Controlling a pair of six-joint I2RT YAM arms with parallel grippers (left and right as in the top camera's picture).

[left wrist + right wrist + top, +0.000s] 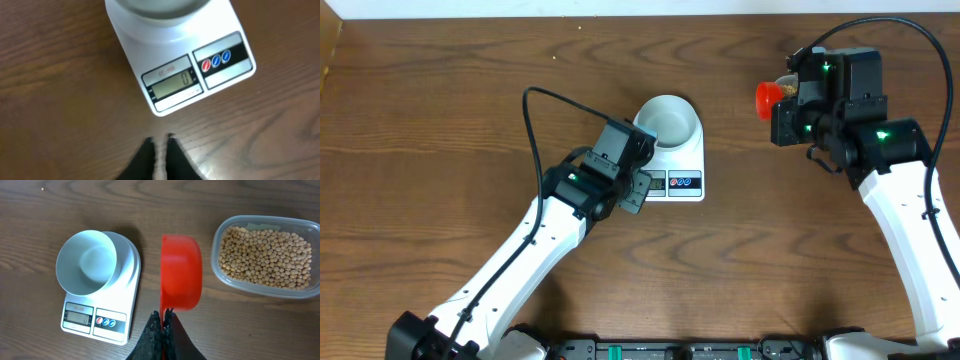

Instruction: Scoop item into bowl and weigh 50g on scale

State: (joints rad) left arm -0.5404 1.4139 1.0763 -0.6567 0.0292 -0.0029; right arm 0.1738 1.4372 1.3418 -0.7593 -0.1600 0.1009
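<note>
Overhead view: I see the scale (692, 160) on the wooden table (440, 120), with the white bowl (668, 120) sitting on its platform at the end away from the display. My left gripper (640, 188) hangs just beside the scale's display edge, off its left corner. In the left wrist view, its fingertips stand almost together. There is only a thin slit between them and nothing in it, and they are over bare wood just short of the scale. The scale's display (172, 86) reads zero.

My right gripper (163, 316) is well off to the scale's right, pinched tight on the near edge of a red scoop (181, 272). The scoop is turned on its side, between the scale and a clear plastic tub (216, 260). The soybeans (265, 257) lie in that tub, beyond the scoop from the scale. The inside of the bowl on the scale shows bare and pale.
</note>
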